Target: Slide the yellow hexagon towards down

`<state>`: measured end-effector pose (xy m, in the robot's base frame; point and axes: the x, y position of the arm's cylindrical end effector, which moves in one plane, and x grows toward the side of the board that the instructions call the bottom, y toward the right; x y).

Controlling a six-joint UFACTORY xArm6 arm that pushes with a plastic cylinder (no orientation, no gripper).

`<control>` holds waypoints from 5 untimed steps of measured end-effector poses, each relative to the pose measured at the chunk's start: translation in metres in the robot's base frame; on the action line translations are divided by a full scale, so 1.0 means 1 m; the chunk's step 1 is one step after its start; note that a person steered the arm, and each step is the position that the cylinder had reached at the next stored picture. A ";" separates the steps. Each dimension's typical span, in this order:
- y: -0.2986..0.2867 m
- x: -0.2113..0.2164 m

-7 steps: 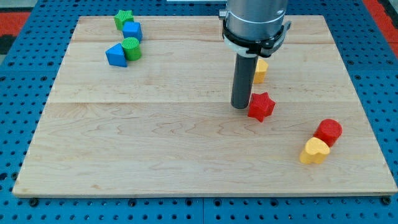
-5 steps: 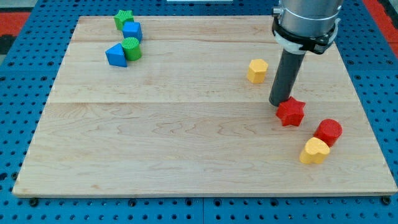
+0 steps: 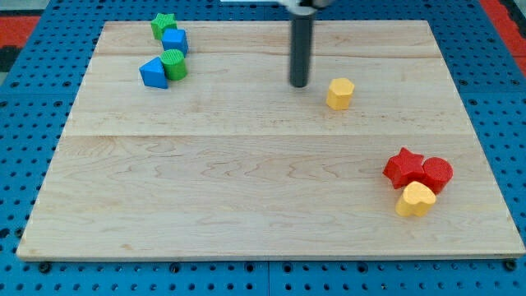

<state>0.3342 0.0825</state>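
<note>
The yellow hexagon [image 3: 340,93] lies on the wooden board [image 3: 246,189], right of centre in the upper half. My tip [image 3: 299,84] rests on the board just to the view's left of the hexagon and slightly higher, a small gap apart from it. The rod rises straight up out of the view's top.
A red star [image 3: 403,167], a red cylinder [image 3: 436,174] and a yellow heart [image 3: 416,200] cluster at the lower right, touching. At the upper left stand a green star [image 3: 163,25], a blue cube [image 3: 174,40], a green cylinder [image 3: 173,63] and a blue triangular block [image 3: 153,73].
My tip moved from beside the red star up and to the left, past the yellow hexagon. The red star slid right and down against the red cylinder. The hexagon stayed put.
</note>
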 end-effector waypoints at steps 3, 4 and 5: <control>0.107 0.116; 0.114 0.076; 0.102 0.032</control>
<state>0.3659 0.1844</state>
